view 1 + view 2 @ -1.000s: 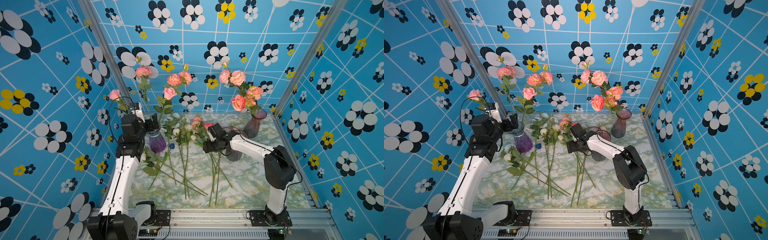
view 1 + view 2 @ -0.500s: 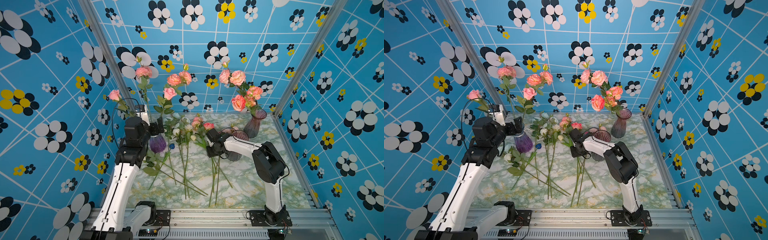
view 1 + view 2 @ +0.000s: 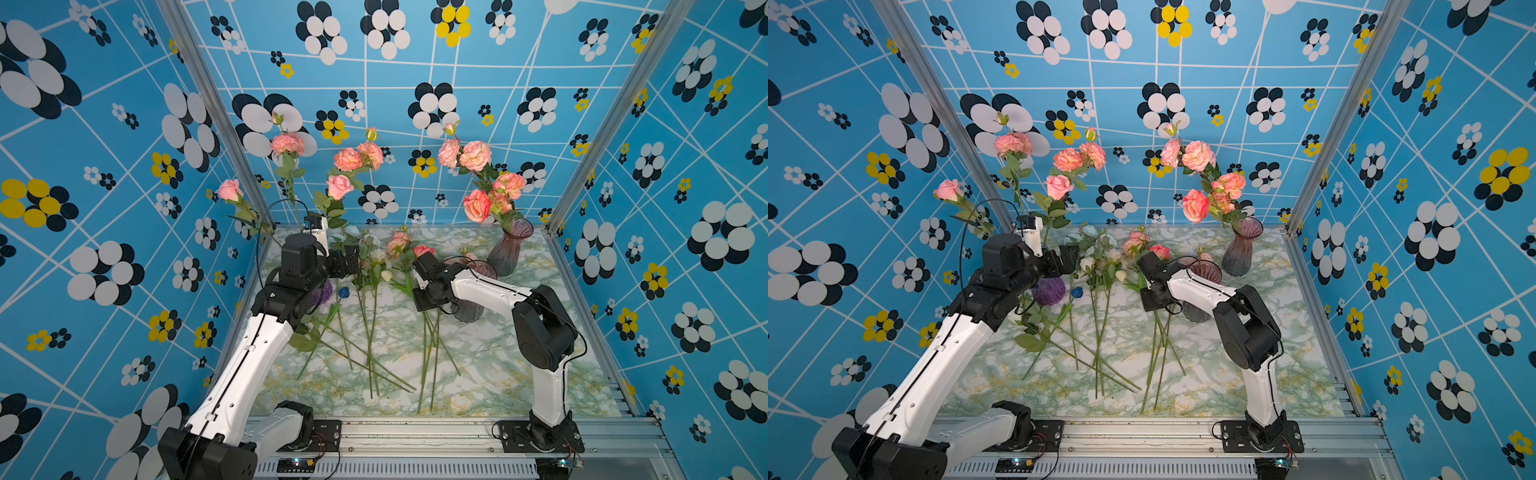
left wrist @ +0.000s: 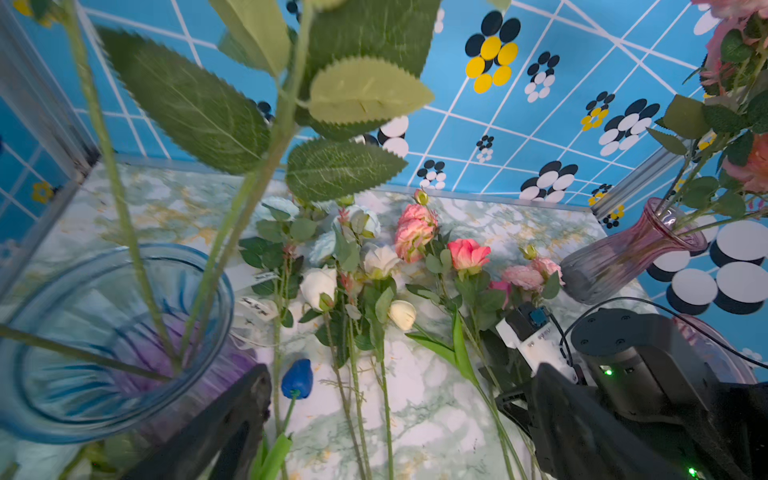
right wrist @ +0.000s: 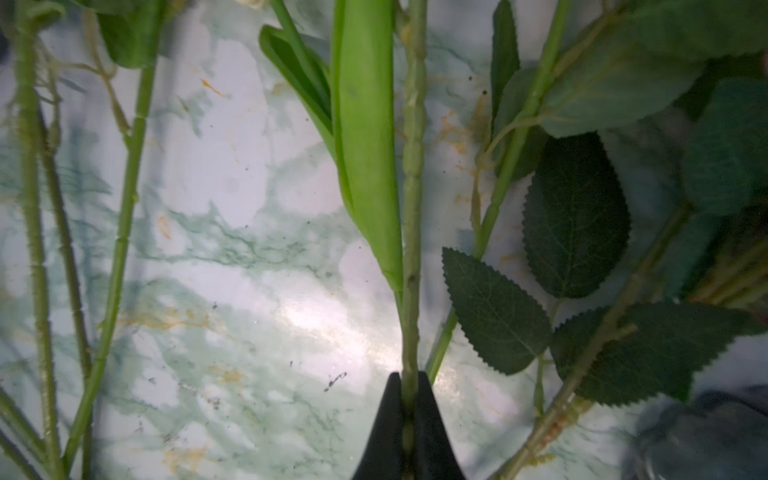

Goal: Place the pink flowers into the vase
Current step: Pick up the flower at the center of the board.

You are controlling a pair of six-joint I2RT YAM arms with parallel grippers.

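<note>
Stem pinched in the right gripper; left gripper spread wide beside the blue vase.

In both top views, loose pink flowers lie on the marble table. Their blooms point toward the back wall, between white flowers and a low pink vase. The right gripper is down on their stems, and more pink flowers stand upright in the blue vase and in a tall pink vase. In the left wrist view, the left gripper's jaws stand far apart with nothing between them, close to the blue vase's rim, with the lying pink blooms farther off. In the right wrist view, black fingertips press together on the knobbly green stem; which bloom it carries cannot be told there.
</note>
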